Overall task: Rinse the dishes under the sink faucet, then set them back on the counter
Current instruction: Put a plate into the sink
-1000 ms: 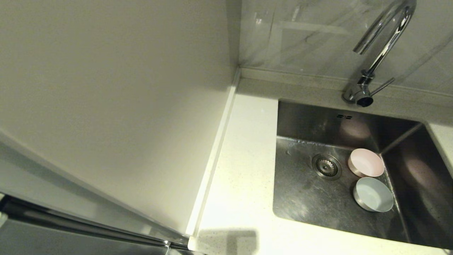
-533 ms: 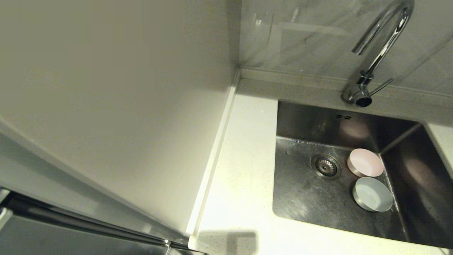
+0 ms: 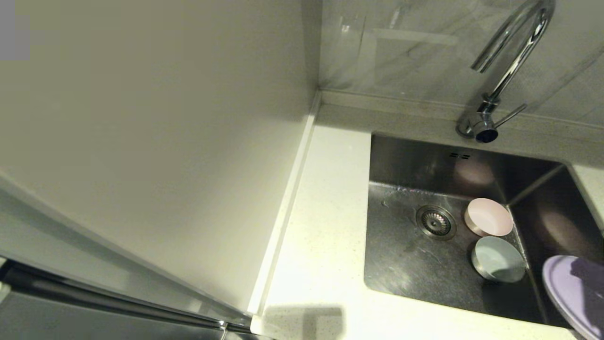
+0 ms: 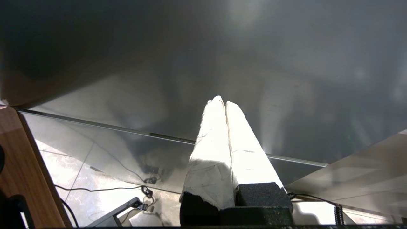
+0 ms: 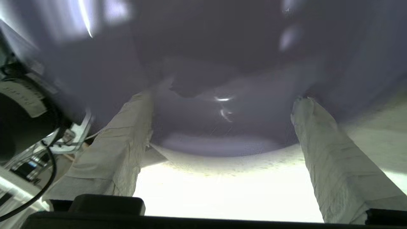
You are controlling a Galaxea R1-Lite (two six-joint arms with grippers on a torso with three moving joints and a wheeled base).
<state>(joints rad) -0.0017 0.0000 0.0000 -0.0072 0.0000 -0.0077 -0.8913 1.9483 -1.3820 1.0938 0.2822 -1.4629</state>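
The lilac plate [image 3: 566, 293] shows at the lower right edge of the head view, over the right rim of the sink [image 3: 406, 264], with a dark shadow on it. In the right wrist view the plate [image 5: 222, 47] fills the space ahead, its rim low over the bright counter [image 5: 222, 190]. My right gripper [image 5: 227, 98] is open, fingers spread wide, both tips against the plate. The pink cup [image 3: 489, 217] and the blue-white bowl [image 3: 498, 259] sit in the sink's right part. My left gripper [image 4: 224, 101] is shut and empty, parked low before a grey panel.
The chrome faucet [image 3: 509, 66] arches over the sink's back, its lever [image 3: 510, 115] pointing right. The drain strainer [image 3: 435, 222] lies left of the cup. White counter [image 3: 325, 226] runs along the sink's left, bounded by a cream wall panel [image 3: 141, 141].
The lilac plate has come into the head view at the lower right, over the sink's right rim. Cup and bowl have stayed where they were.
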